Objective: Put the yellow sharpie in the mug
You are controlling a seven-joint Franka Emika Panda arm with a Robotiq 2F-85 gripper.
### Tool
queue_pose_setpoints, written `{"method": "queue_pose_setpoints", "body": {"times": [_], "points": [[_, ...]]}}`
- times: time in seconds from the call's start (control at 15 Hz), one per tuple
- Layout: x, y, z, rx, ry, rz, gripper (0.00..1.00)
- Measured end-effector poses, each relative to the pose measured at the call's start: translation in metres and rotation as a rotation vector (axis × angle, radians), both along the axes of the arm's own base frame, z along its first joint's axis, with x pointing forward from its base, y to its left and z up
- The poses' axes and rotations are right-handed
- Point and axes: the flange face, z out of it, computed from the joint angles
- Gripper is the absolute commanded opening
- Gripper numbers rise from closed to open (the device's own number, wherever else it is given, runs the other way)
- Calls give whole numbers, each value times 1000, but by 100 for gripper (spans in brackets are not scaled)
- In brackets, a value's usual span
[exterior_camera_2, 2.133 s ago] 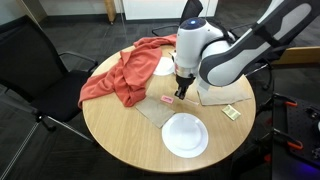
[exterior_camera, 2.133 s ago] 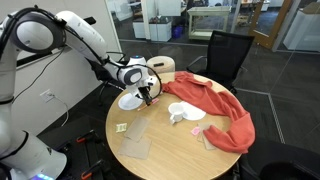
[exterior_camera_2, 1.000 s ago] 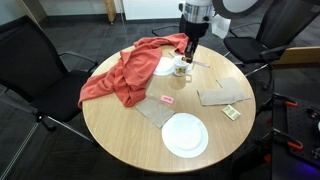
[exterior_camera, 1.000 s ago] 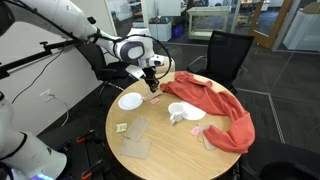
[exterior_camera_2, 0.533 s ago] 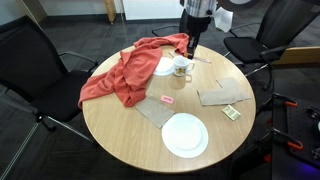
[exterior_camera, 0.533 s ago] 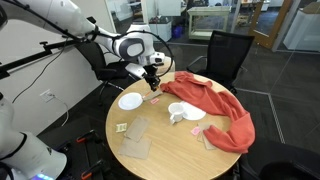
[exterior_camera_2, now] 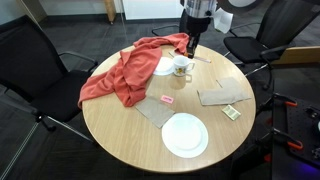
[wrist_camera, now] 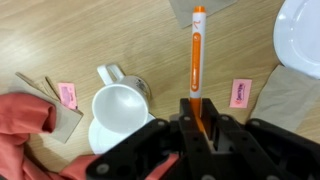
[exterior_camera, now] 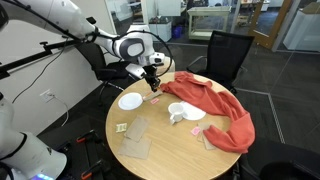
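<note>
In the wrist view my gripper (wrist_camera: 198, 118) is shut on the yellow sharpie (wrist_camera: 197, 55), a thin orange-yellow marker that sticks out beyond the fingers. The white mug (wrist_camera: 120, 108), handle (wrist_camera: 108, 73) uppermost, stands on the table to the left of the marker tip, open and empty. In both exterior views the gripper (exterior_camera: 152, 80) (exterior_camera_2: 190, 46) hangs high above the round table, close to the mug (exterior_camera_2: 181, 67) (exterior_camera: 177, 114). The mug stands beside the red cloth (exterior_camera_2: 120, 75) (exterior_camera: 212, 105).
A flat white plate (exterior_camera_2: 185, 134) (exterior_camera: 130, 100) lies on the table, and a shallow white dish (exterior_camera_2: 163, 66) lies by the cloth. Pink packets (wrist_camera: 240, 92) (wrist_camera: 68, 95), a grey sheet (exterior_camera_2: 222, 95) and a yellowish square (exterior_camera_2: 231, 112) lie around. Black chairs (exterior_camera_2: 30, 70) (exterior_camera: 225, 55) stand at the table's edge.
The gripper has risen from the table near the plate and carried the sharpie over beside the mug. In the last half second it has barely moved.
</note>
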Motion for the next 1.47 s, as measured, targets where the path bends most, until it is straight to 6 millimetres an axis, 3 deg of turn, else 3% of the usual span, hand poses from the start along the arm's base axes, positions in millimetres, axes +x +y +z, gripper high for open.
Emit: {"method": "queue_pose_setpoints", "body": {"times": [0.6, 1.47], "points": [[5, 19, 7, -174, -139, -382, 4], [16, -6, -11, -405, -329, -1014, 4]]}}
